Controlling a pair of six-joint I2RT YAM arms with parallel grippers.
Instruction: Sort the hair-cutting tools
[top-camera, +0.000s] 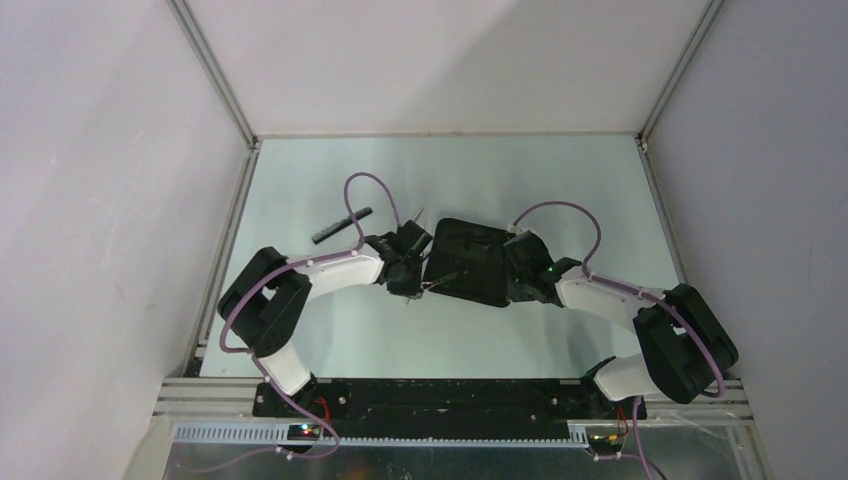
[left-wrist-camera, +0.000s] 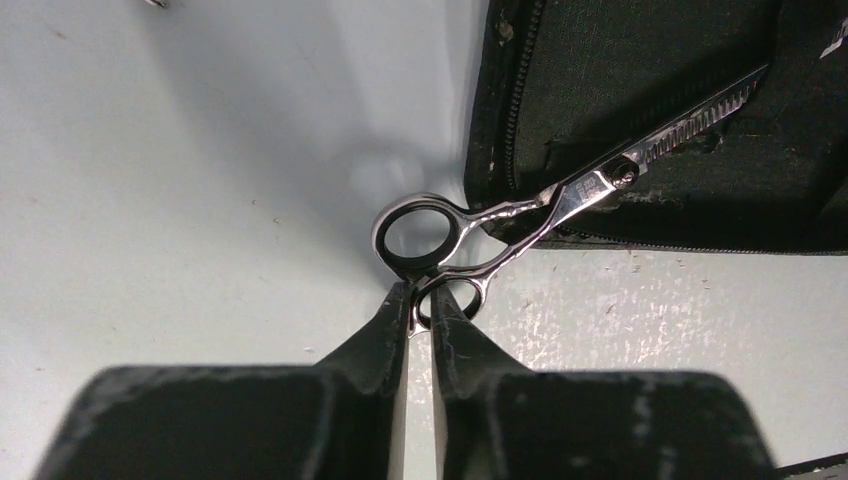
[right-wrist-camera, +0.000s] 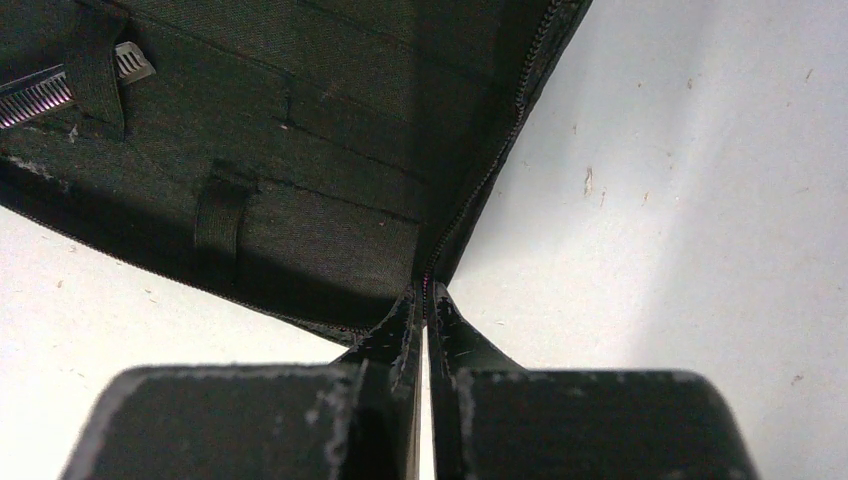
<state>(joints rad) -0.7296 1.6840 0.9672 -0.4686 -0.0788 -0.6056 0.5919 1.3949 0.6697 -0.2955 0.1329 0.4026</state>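
Left gripper (left-wrist-camera: 422, 305) pinches the lower ring of steel scissors (left-wrist-camera: 580, 188), whose toothed blade lies inside the open pouch (left-wrist-camera: 650, 70). They look stiff, light and slick, so the ring rim seems the surest hold. Right gripper (right-wrist-camera: 425, 300) pinches the pouch's zipper edge.

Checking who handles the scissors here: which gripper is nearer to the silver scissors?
Left. The left gripper pinches the lower ring handle of the scissors, just off the pouch. The right gripper is on the far side of the pouch, shut on its zippered edge.
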